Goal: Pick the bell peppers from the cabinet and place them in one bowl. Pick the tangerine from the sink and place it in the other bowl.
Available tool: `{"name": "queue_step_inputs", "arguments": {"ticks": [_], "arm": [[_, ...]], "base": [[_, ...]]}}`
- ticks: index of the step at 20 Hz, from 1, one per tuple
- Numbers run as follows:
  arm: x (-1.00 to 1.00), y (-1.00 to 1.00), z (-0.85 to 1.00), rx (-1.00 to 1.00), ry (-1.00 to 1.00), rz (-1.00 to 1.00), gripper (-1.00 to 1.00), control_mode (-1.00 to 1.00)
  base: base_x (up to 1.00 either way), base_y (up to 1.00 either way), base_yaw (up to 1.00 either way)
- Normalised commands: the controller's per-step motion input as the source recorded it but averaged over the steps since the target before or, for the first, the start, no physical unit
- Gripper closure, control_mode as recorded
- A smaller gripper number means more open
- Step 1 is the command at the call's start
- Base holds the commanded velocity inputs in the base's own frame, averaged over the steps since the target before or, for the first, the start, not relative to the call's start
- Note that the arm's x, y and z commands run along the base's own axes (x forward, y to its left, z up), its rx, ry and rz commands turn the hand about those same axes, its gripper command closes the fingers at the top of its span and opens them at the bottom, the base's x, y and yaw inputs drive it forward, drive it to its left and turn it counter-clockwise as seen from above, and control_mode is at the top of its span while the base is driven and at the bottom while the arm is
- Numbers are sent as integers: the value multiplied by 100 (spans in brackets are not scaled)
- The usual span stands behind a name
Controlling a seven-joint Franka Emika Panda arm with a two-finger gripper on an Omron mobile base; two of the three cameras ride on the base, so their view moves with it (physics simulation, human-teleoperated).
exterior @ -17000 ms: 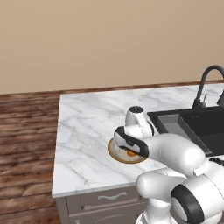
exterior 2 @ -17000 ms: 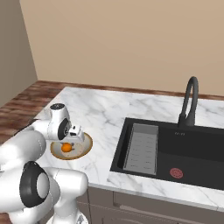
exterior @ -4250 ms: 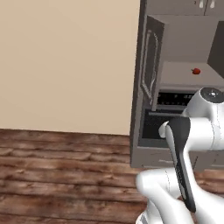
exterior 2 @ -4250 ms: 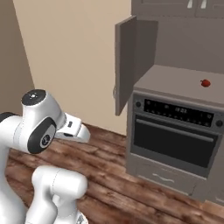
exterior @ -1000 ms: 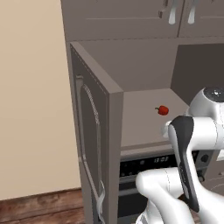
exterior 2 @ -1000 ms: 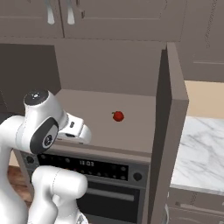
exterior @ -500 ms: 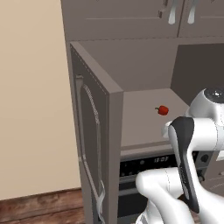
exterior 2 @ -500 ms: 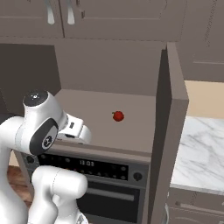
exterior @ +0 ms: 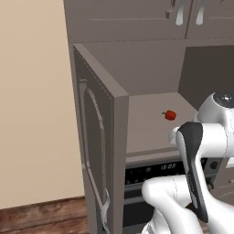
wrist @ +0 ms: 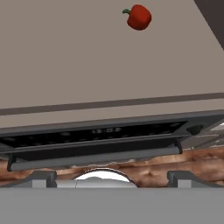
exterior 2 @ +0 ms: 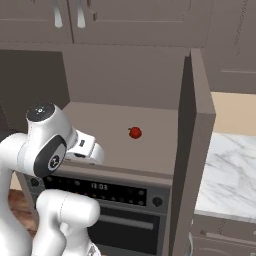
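Observation:
One red bell pepper [exterior: 169, 115] [exterior 2: 134, 132] with a green stem lies alone on the shelf of the cabinet [exterior 2: 120, 75], far back in the niche. In the hand view the pepper [wrist: 139, 16] sits at the top, beyond the shelf's front edge. My gripper [wrist: 113, 177] is open and holds nothing, its fingertips [wrist: 41, 177] set wide apart. It hovers in front of the oven panel, near the shelf's front edge and short of the pepper. A second pepper, both bowls, the sink and the tangerine are out of view.
The cabinet door [exterior: 98, 151] [exterior 2: 192, 150] stands open toward me beside the niche. The black oven with its digital display [exterior 2: 100, 186] sits under the shelf. A marble counter [exterior 2: 230, 170] lies to the right, with wood floor [exterior: 41, 219] below.
The base has left the counter by the sink and come up to the cabinet. In the last second nothing has visibly shifted.

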Motion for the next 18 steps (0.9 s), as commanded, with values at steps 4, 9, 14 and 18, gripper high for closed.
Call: {"name": "queue_step_inputs", "arguments": {"ticks": [4,9,14,18], "arm": [[0,-10,-31,5,3,0,-100,-100],[11,-27,-23,5,2,3,-100,-100],[0,0,26,-1,0,1,-100,-100],[31,0,46,-12,0,5,-100,-100]], "base": [[0,0,0],[0,0,0],[0,0,0],[0,0,0]]}}
